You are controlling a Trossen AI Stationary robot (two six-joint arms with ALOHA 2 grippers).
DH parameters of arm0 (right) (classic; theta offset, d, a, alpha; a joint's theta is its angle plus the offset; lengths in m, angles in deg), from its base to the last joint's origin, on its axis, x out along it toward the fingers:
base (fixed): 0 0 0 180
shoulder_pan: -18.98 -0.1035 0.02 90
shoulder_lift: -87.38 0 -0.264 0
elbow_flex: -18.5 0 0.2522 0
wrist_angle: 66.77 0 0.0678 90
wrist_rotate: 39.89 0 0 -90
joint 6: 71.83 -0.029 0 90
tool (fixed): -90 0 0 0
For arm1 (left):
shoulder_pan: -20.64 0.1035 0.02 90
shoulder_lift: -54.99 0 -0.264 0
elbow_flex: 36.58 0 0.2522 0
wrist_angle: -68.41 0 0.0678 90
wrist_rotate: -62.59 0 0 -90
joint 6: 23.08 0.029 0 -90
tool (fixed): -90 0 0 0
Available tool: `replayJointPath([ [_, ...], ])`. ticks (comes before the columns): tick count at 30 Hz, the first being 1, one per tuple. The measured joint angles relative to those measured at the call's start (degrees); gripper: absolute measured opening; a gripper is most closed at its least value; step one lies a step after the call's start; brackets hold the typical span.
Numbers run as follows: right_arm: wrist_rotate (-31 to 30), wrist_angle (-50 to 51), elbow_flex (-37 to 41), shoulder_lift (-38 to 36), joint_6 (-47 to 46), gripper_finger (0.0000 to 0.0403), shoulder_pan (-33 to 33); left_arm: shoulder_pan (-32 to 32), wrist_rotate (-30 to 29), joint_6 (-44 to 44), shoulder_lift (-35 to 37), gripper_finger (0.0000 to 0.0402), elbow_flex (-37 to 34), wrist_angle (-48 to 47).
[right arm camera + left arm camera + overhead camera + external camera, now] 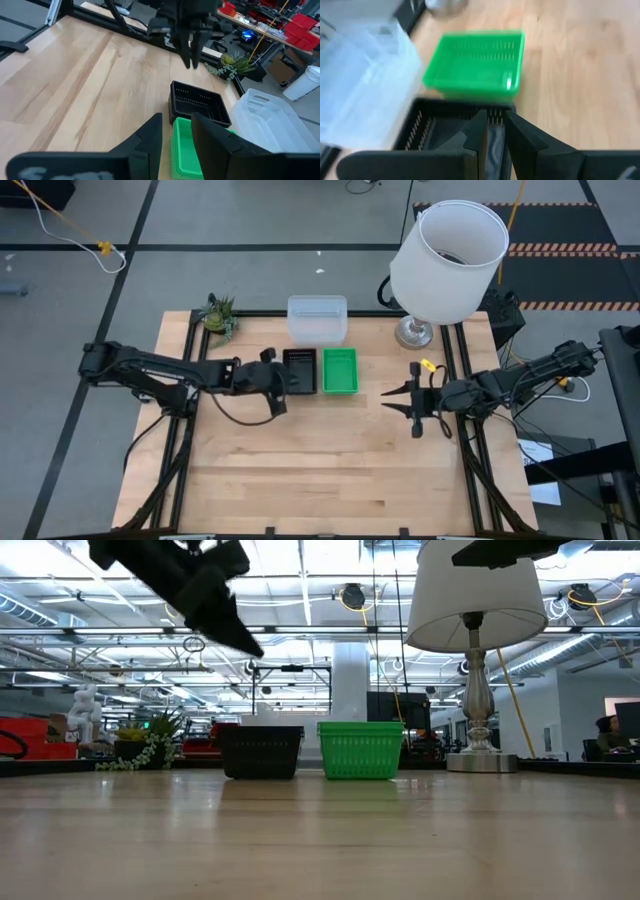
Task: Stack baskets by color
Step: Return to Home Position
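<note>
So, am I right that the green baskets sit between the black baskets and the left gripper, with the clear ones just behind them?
Not quite: the black baskets sit between the green baskets and the left gripper, as the high view shows; the clear ones are indeed just behind them.

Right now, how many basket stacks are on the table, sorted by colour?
bright green plastic basket stack: 1
black slotted plastic basket stack: 1
clear see-through plastic basket stack: 1
Total: 3 stacks. How many baskets each stack holds cannot be told from these views.
</note>
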Motion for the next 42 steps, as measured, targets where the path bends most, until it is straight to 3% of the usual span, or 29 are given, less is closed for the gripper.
replayJointPath([
  [4,0.08,0.0,0.0,-1.08,0.02,0.0075,0.0,-0.96,-0.08,1.23,2.81,0.0066,0.0,0.53],
  [11,0.17,0.08,0.0,-2.25,0.02,0.0005,0.0,-2.4,1.09,5.06,6.51,0.0007,-3.41,5.88],
  [17,0.17,-0.09,0.6,-2.41,-0.18,0.0009,0.0,-2.34,2.24,7.3,12.01,0.0011,-10.7,15.25],
  [21,0.14,-1.72,3.15,-3.55,1.07,0.0002,0.08,-2.21,5.36,7.68,17.37,0.0004,-15.59,18.89],
  [28,0.2,-7.12,8.65,-6.25,1.18,0.0001,0.7,-2.41,5.67,6.68,25.25,0.0014,-24.66,24.76],
  [33,0.26,-9.75,12.68,-7.51,-0.21,0.0001,0.68,-2.5,8.9,5.95,27.64,0.0004,-31.04,32.08],
  [42,0.44,-18.21,21.6,-7.8,-4.28,0.0,0.63,-2.54,9.27,4.1,28.08,0.0004,-40.32,42.16],
])
